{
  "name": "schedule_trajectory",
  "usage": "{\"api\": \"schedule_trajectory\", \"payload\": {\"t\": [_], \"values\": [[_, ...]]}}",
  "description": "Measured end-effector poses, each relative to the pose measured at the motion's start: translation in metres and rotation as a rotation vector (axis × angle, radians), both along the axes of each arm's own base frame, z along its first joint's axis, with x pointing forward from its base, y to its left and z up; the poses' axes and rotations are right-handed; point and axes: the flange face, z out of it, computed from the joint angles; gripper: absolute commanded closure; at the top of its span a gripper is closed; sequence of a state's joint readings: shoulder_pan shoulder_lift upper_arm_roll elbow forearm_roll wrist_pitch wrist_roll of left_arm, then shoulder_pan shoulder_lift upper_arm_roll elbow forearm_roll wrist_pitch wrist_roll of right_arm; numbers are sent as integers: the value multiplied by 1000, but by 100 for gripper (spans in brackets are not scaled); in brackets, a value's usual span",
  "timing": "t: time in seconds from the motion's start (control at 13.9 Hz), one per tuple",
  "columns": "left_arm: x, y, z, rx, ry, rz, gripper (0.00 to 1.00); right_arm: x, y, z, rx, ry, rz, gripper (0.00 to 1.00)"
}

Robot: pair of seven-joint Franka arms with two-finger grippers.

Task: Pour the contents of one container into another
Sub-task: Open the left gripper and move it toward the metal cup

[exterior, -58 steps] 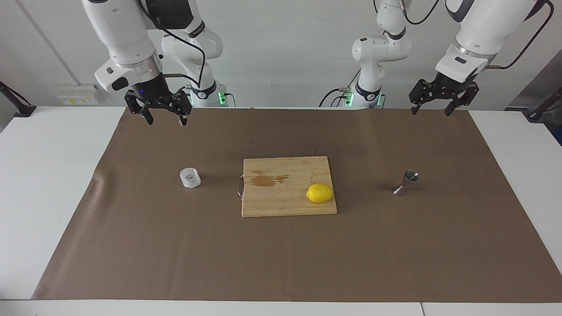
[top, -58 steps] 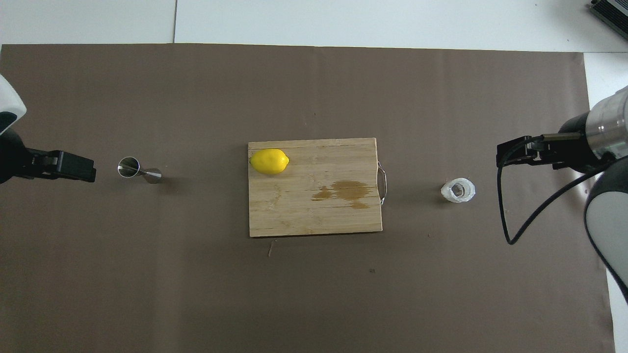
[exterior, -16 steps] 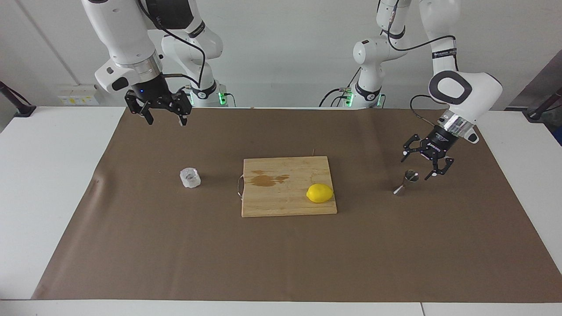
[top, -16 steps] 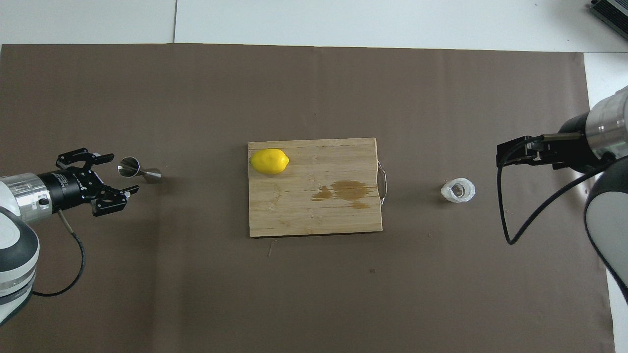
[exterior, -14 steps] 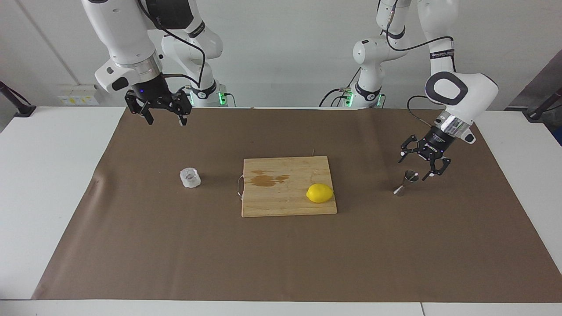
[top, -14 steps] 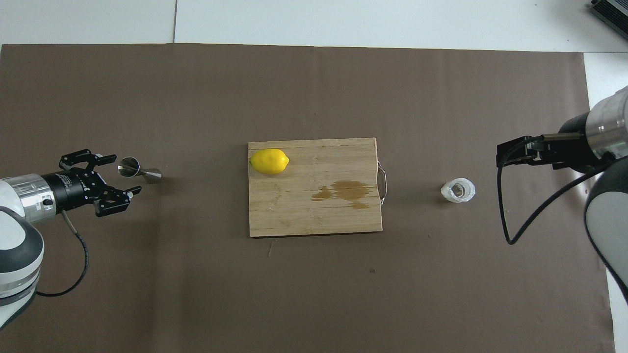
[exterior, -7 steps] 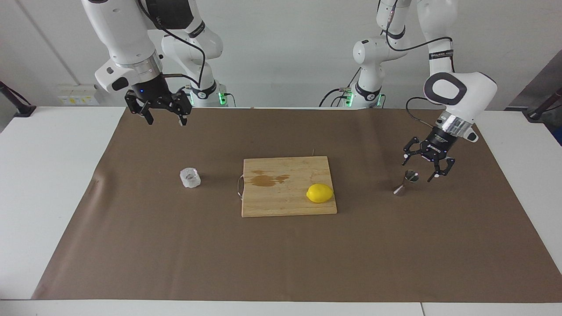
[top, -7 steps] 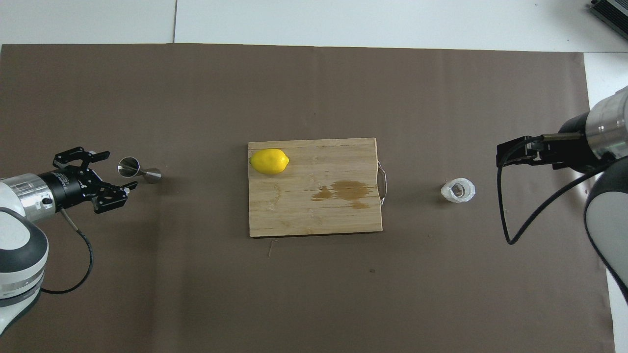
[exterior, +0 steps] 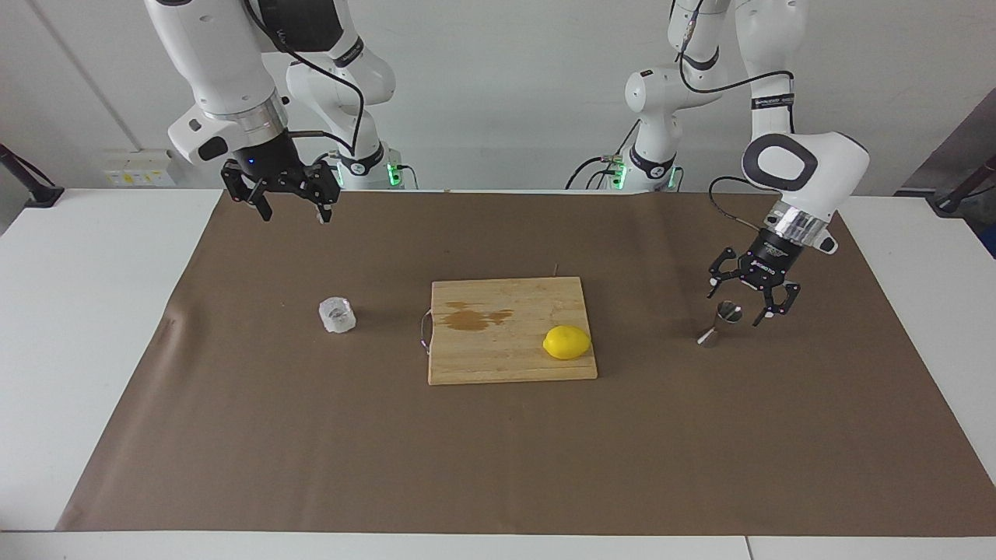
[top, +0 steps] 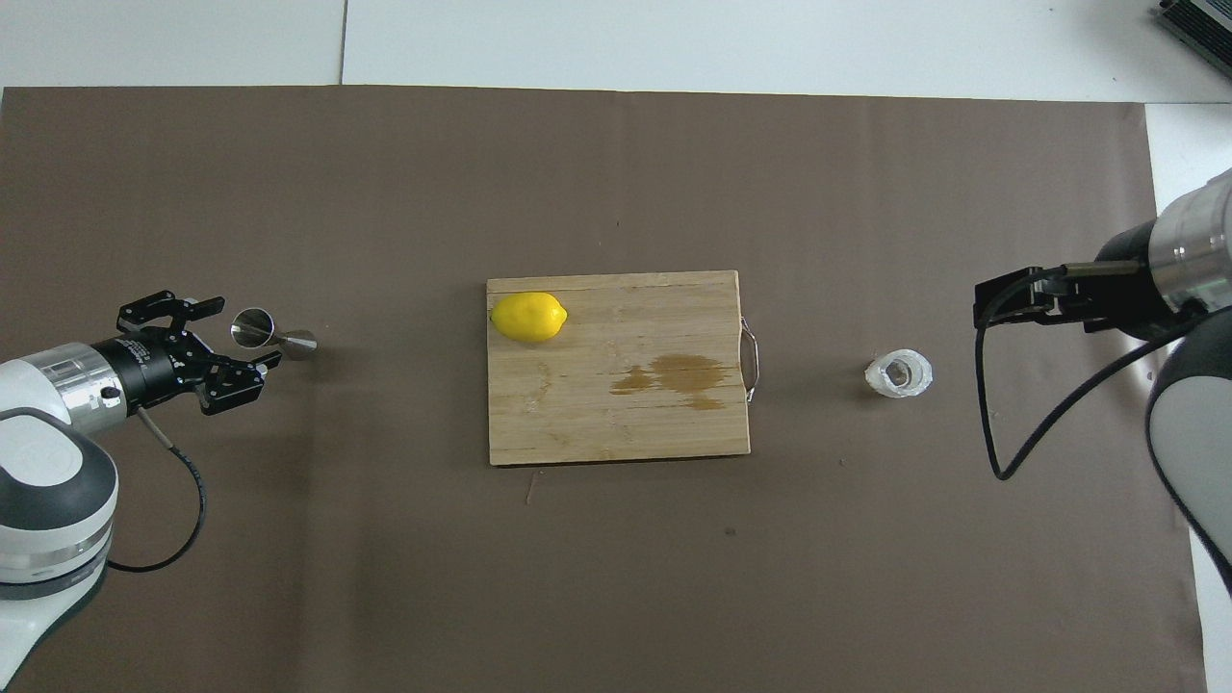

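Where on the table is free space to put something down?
Bare brown paper fills the strip farther from the robots than the cutting board. Also free: between board and glass tumbler. Crowded: around the steel jigger, where the open left tool hovers.

Facing camera sat high across the surface [exterior: 498,467], looking toward both robots. Overhead camera looked steeply down from the robots' end. Both distant; both covered the cutting board [exterior: 510,330].
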State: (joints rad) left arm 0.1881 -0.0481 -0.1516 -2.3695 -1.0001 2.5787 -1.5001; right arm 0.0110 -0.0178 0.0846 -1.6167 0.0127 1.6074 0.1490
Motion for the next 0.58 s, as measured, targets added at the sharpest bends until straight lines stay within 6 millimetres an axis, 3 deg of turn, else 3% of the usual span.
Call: {"api": "schedule_trajectory", "payload": {"t": [0.29, 0.58], "values": [[0, -3, -2, 0, 3, -4, 3, 0, 0, 0, 0, 0, 0, 0], [1, -6, -1, 0, 2, -6, 25, 0, 0, 0, 0, 0, 0, 0]]}}
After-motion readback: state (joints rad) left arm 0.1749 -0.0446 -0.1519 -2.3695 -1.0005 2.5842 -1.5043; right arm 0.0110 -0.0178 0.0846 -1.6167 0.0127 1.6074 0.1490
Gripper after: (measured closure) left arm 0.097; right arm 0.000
